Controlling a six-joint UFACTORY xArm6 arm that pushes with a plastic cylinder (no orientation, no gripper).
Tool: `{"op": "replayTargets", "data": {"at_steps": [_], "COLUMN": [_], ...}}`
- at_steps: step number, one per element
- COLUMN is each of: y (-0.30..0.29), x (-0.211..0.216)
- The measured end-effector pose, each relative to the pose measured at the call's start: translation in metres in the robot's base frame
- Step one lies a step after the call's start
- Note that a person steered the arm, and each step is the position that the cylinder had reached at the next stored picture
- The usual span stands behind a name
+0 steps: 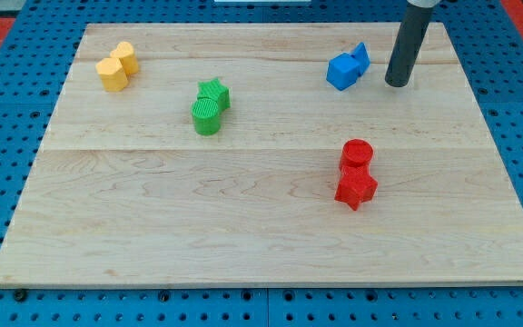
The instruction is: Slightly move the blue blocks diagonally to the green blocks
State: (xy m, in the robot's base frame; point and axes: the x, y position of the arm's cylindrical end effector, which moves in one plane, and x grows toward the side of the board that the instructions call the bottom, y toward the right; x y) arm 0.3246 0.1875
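Two blue blocks sit touching near the view's top right: a blue cube (341,72) and a smaller blue wedge-like block (360,57) behind it. Two green blocks sit together left of centre: a green star-shaped block (213,92) and a green cylinder (206,117) just below it. My tip (396,84) rests on the board just right of the blue blocks, a small gap away from them. The rod rises out of the view's top.
Two yellow blocks (115,67) sit touching at the top left. A red cylinder (357,153) and a red star-like block (356,188) sit touching at the lower right. The wooden board (261,245) lies on a blue pegboard.
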Motion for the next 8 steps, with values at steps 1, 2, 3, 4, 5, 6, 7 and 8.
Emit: {"op": "replayTargets", "data": {"at_steps": [1,2,3,4,5,6,7,8], "y": [-0.003,-0.008,-0.033,-0.082,-0.086,-0.031,0.001,-0.03], "x": [-0.012,-0.04,-0.048,-0.048,-0.048,-0.029,0.002,0.034]}}
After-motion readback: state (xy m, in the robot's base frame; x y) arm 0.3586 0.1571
